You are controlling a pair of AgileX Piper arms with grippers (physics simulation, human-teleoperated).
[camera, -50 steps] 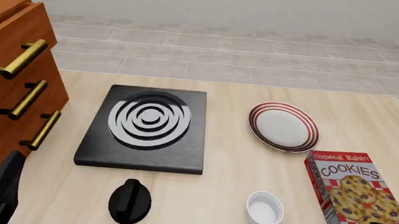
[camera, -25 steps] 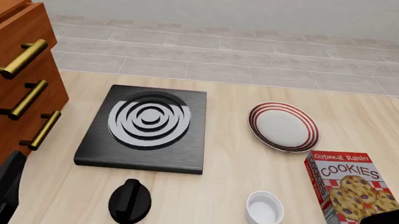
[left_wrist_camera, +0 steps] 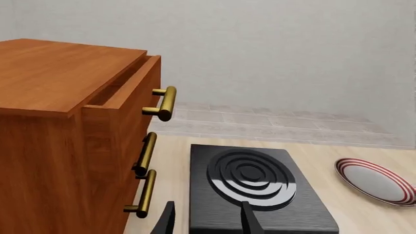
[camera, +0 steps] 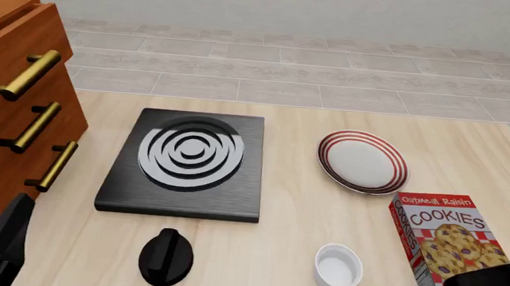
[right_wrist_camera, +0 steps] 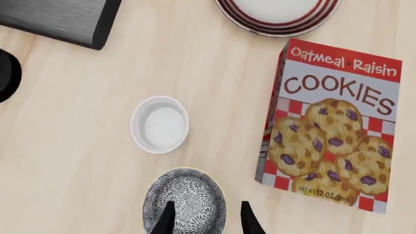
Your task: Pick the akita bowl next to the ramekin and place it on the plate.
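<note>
The akita bowl (right_wrist_camera: 184, 200) sits at the near edge of the table (camera: 285, 234), just beside the ramekin (camera: 337, 268) and close to the cookie box (camera: 448, 240), so I have little room on that side. Between the ramekin and the plate (camera: 362, 161) the wood lies bare, and the plate stands well apart from the bowl, further out. To the left lie the black stove (camera: 188, 164), a black rounded thing (camera: 166, 257) nearer me, and the wooden drawer cabinet (camera: 6, 116) along the left edge.

My right gripper (right_wrist_camera: 206, 219) hangs over the bowl with its fingers narrowly parted; one fingertip (right_wrist_camera: 167, 217) shows over the speckled inside and the other just past the rim on the box side. Whether they touch the bowl I cannot tell. My left gripper (left_wrist_camera: 206, 222) stays low by the cabinet, fingers apart around nothing, pointing at the stove.

I count one bowl, one ramekin, one plate, one box, one stove, one black thing, and three brass handles (camera: 33, 125) on the cabinet
</note>
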